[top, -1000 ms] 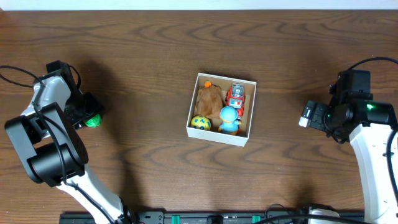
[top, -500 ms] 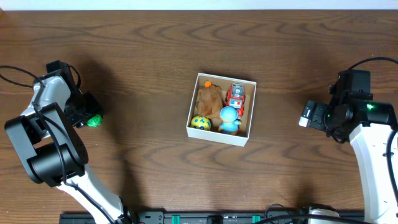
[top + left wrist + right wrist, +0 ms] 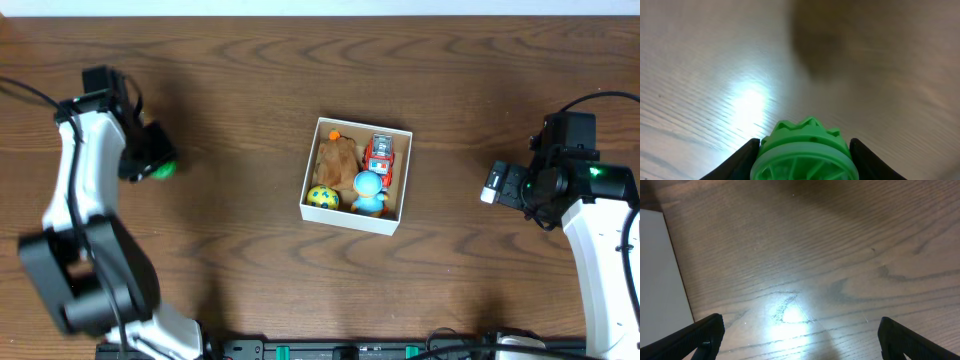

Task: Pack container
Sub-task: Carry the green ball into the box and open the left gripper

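Swinging farther along the left side, left gripper (image 3: pixel 804 146) clamps a green ridged toy (image 3: pixel 805 162). Right gripper (image 3: pixel 800 340) hangs wide open at right. Between them, mid-table, the container (image 3: pixel 348 221) holds toys (image 3: pixel 368 188).

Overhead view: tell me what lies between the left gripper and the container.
Nothing but bare table: the overhead view shows only wood grain between the left gripper, shut on a green toy, and the container.

Container (image 3: pixel 348 214) held brown plush (image 3: pixel 338 158), red toy (image 3: pixel 379 152), blue figure (image 3: pixel 369 190), spotted ball (image 3: pixel 322 197). Left gripper (image 3: pixel 154 167) well left of it, clasping green toy (image 3: pixel 160 170). Right gripper (image 3: pixel 490 186) well right.
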### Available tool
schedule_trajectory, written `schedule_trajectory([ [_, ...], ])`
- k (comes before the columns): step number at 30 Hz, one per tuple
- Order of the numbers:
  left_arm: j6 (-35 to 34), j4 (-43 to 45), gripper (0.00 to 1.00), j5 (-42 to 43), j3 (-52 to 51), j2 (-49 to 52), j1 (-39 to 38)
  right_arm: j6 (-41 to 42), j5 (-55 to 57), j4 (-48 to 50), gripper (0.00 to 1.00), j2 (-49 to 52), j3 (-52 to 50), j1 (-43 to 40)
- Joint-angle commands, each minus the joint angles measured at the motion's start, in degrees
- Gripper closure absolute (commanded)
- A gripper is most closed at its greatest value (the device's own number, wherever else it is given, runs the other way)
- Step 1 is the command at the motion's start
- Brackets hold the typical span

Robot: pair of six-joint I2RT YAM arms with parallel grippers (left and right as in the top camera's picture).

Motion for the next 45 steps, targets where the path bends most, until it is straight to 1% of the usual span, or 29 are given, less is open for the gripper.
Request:
schedule_trajectory([
  [1,2.6,-0.6,0.7,1.7,1.8,-10.5,-8.4,-0.7,0.4,0.2,0.01,0.3,-0.3,-0.7],
  [5,8.3,1.9,0.69,1.4,1.8,-18.8,-21.3,-0.7,0.4,0.3,0.01,0.3,-0.3,-0.7],
  [8,11.0,3.4,0.7,0.9,1.8,-21.3,-31.1,-0.7,0.4,0.4,0.01,0.3,-0.3,-0.6],
  [12,11.6,3.5,0.7,0.7,1.1,-19.8,-41.0,-0.7,0.2,0.3,0.01,0.3,-0.3,-0.6],
  [17,11.5,3.3,0.7,0.8,-0.3,-13.1,-48.2,-0.7,-0.3,0.3,0.01,0.3,-0.3,-0.6],
  [22,11.5,3.2,0.68,0.8,-0.3,-5.2,-52.0,-0.7,-0.3,0.3,0.01,0.3,-0.3,-0.7],
  [23,11.5,3.2,0.63,0.8,-0.3,-3.8,-52.5,-0.7,-0.3,0.3,0.01,0.3,-0.3,-0.7],
  [24,11.5,3.2,0.54,0.8,-0.3,-2.6,-53.0,-0.7,-0.3,0.3,0.01,0.3,-0.3,-0.6],
  [27,11.5,3.2,0.38,0.8,-0.3,-0.2,-53.7,-0.7,-0.3,0.3,0.01,0.3,-0.3,-0.6],
  [31,11.5,3.3,0.18,0.8,-0.3,0.3,-53.7,-0.7,-0.3,0.3,0.01,0.3,-0.3,-0.6],
  [32,11.5,3.3,0.15,0.8,-0.3,0.3,-53.7,-0.7,-0.3,0.3,0.01,0.3,-0.3,-0.6],
  [34,11.6,3.3,0.12,0.7,-0.3,0.3,-53.7,-0.7,-0.3,0.3,0.01,0.3,-0.3,-0.6],
  [37,11.5,3.3,0.12,0.5,-0.3,0.2,-53.7,-0.7,-0.3,0.3,0.01,0.3,-0.3,-0.6],
  [43,8.6,3.0,0.11,-8.1,-0.3,-2.7,-53.0,-1.3,-1.2,0.3,0.01,0.3,-0.3,-0.6],
  [45,8.5,2.6,0.1,-9.9,-0.3,-4.8,-51.7,-3.3,-3.8,0.4,0.07,0.3,-0.3,-0.6],
])
